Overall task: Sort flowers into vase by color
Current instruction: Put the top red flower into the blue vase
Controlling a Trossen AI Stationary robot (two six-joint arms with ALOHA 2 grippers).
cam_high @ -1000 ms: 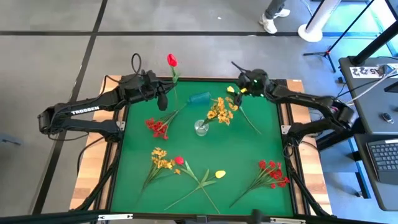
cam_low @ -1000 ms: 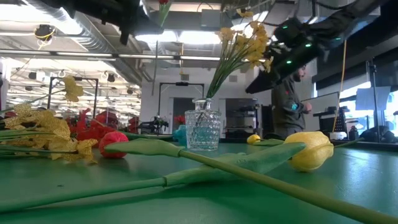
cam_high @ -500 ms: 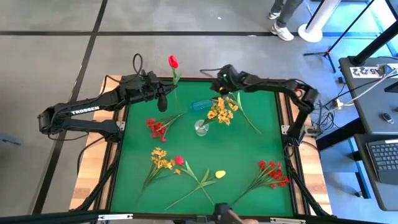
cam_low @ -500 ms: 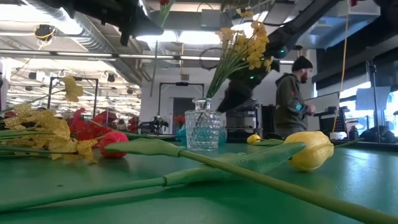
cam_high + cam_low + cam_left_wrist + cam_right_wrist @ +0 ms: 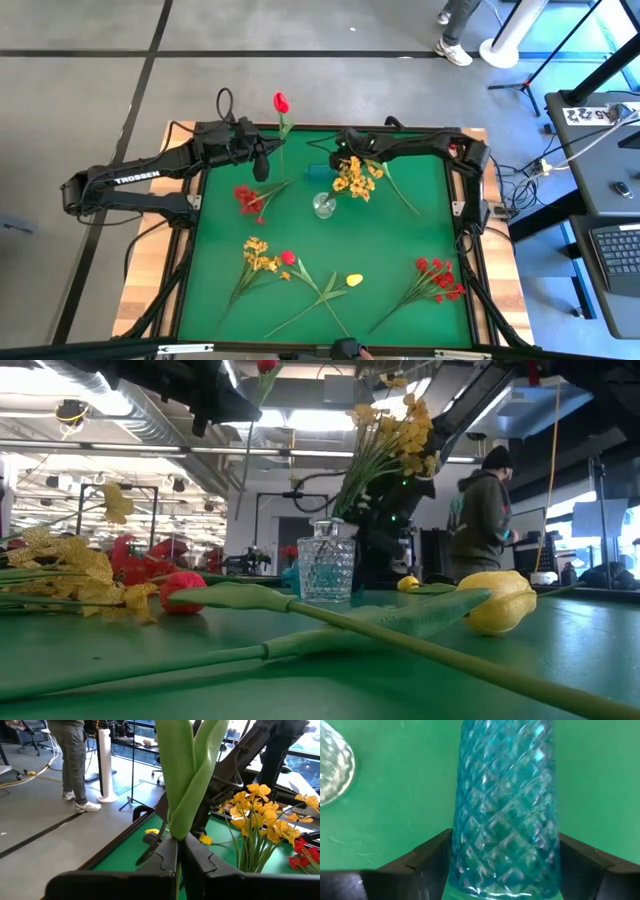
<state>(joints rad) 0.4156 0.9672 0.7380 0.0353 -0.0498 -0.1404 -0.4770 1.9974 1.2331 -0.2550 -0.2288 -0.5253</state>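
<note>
My left gripper (image 5: pixel 265 152) is shut on a red tulip (image 5: pixel 281 102) and holds it upright over the table's far left. Its green leaves (image 5: pixel 185 780) rise from the fingers. My right gripper (image 5: pixel 505 862) is open and reaches down over a blue glass vase (image 5: pixel 505 795) lying on its side near the far edge (image 5: pixel 320 170). One finger stands on each side of that vase. A clear vase (image 5: pixel 323 206) stands upright at mid-table with yellow-orange sprigs (image 5: pixel 355 178) in it. My left gripper pinches the tulip's stem, where the leaves wrap it (image 5: pixel 177 834), between its two fingers. They come nearly level from the table's left and lie across the stem. The tulip stands upright and clear of the table, with its bud (image 5: pixel 265 365) high above the fingers. My right gripper: I cannot tell whether its fingers (image 5: pixel 427 857) touch the blue vase's sides.
Loose flowers lie on the green mat: a red cluster (image 5: pixel 252 201), a yellow-orange cluster (image 5: pixel 258 255), a red bud (image 5: pixel 288 258), a yellow bud (image 5: pixel 353 281), another red cluster (image 5: pixel 440 276) and a yellow bud (image 5: pixel 371 146) near the right arm. A person stands beyond the table (image 5: pixel 485 525).
My right gripper has swung from the far right along the far edge toward the table's left. It has come down and tipped downward over the blue vase, staying open. The left gripper and its tulip have kept still.
</note>
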